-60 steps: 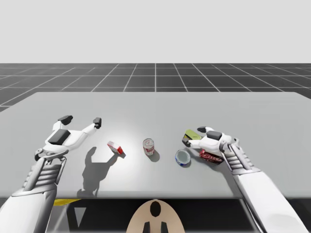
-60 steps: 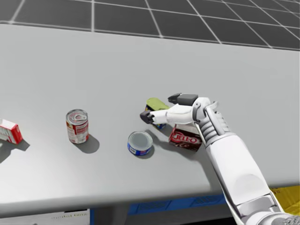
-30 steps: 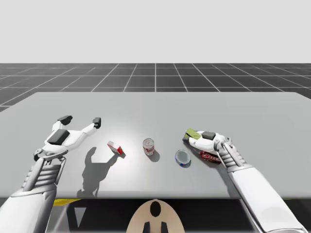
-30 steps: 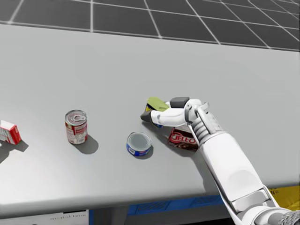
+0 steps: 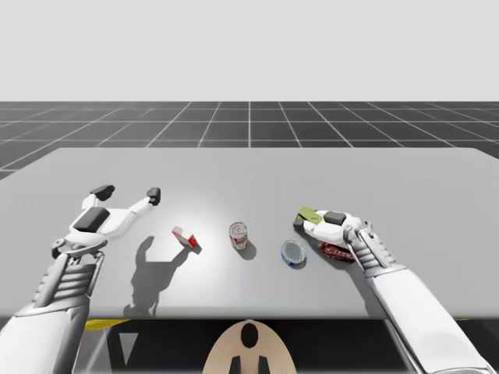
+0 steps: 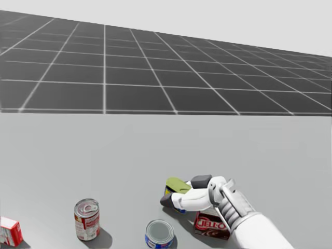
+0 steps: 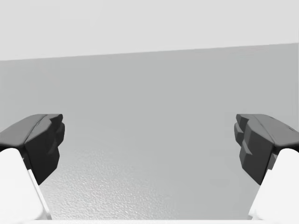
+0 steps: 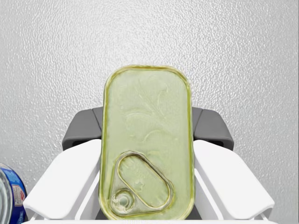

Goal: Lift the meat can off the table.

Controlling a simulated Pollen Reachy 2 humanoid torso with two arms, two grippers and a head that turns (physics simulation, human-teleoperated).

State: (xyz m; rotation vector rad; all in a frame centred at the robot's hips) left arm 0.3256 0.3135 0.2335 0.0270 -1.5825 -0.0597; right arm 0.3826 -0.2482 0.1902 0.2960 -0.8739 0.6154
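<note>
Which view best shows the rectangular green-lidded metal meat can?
The right wrist view: the rectangular green-lidded metal meat can shows its whole lid and pull tab. The high and head views show a green sliver at my right gripper.

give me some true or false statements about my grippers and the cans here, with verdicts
My right gripper is shut on the rounded rectangular metal can with the yellow-green lid. True.
My left gripper is shut. False: it is open, nothing between its fingers.
The red and white cylindrical can lies on its side. False: it stands upright.
The flat blue round can sits between that cylindrical can and the dark red box. True.
</note>
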